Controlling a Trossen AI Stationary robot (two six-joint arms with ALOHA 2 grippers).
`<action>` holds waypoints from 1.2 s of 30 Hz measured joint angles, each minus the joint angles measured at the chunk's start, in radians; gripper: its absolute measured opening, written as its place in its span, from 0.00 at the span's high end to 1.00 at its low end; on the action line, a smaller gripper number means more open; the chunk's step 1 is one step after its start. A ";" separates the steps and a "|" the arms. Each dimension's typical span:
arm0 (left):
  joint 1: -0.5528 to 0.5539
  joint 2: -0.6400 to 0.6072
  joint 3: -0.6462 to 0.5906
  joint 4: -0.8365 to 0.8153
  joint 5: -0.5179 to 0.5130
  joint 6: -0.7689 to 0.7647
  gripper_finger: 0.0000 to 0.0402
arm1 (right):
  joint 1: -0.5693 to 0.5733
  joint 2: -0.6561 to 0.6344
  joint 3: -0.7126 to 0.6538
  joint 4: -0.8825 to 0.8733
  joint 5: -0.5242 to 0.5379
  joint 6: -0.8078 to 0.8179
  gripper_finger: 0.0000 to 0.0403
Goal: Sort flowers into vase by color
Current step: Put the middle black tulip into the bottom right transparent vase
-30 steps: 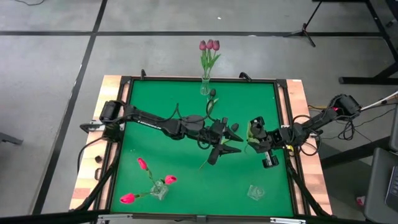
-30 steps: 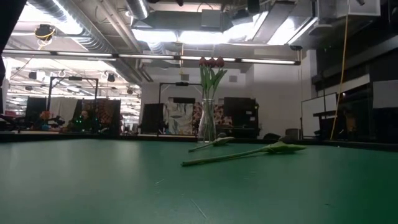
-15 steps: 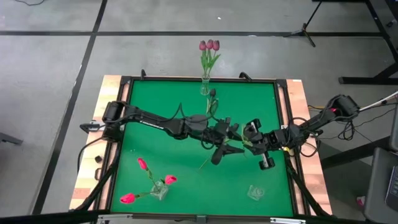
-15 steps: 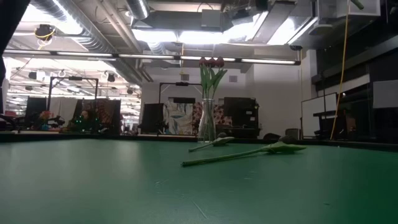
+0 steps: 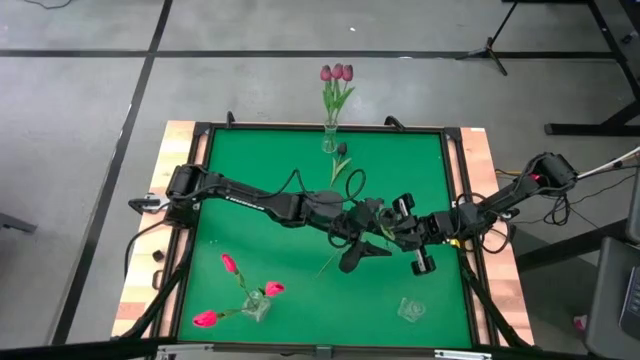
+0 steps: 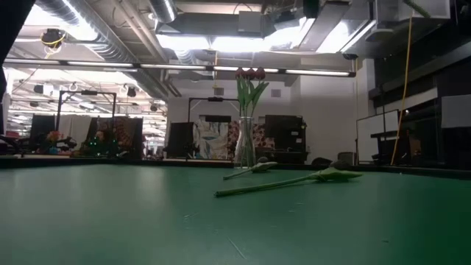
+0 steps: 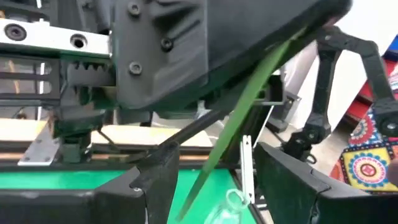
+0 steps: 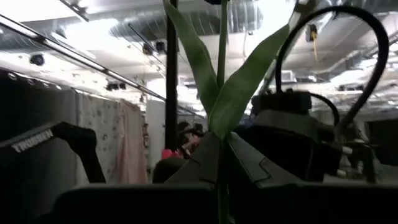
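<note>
Handover step, mid-surface: right tool (image 5: 392,229) clamped on a tulip stem (image 8: 222,74), leaves fanning just above its tips; left tool (image 5: 366,244) spread wide, empty, straddling that stem (image 7: 239,121); next move probably needs left closing before right releases.

A lab or workshop hall: beyond the green worktop (image 6: 110,221) run exposed ceiling ducts (image 6: 96,37), strip lights (image 6: 243,70), metal frames and curtained bays.
</note>
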 joint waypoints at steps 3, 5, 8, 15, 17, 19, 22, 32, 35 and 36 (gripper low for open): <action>0.001 0.000 0.000 -0.011 -0.031 0.005 0.49 | 0.000 0.000 0.000 -0.015 0.013 0.000 0.96; 0.001 0.000 0.000 -0.003 -0.045 0.012 0.49 | 0.000 0.000 0.000 -0.015 0.013 0.010 0.96; 0.001 0.000 0.000 -0.003 -0.065 0.025 0.50 | 0.000 0.000 0.000 -0.032 0.014 0.027 0.96; -0.004 0.000 0.000 -0.045 -0.098 0.029 0.61 | 0.000 0.000 0.000 -0.077 0.024 0.049 0.96; -0.006 -0.001 0.000 -0.061 -0.110 0.028 0.64 | 0.000 0.000 0.000 -0.079 0.024 0.049 0.96; -0.012 -0.001 0.000 -0.075 -0.130 0.028 0.68 | 0.000 0.000 0.000 -0.078 0.025 0.049 0.96; -0.018 -0.001 0.000 -0.077 -0.153 0.028 0.74 | 0.000 0.000 0.000 -0.078 0.027 0.049 0.96; -0.038 -0.001 0.000 -0.088 -0.228 0.032 0.93 | 0.000 -0.001 0.000 -0.127 0.099 0.050 0.96; -0.039 -0.001 0.000 -0.108 -0.237 0.032 0.98 | 0.000 -0.002 0.000 -0.160 0.141 0.057 0.96; -0.039 -0.001 0.000 -0.114 -0.241 0.032 0.99 | 0.000 -0.002 0.000 -0.168 0.154 0.059 0.96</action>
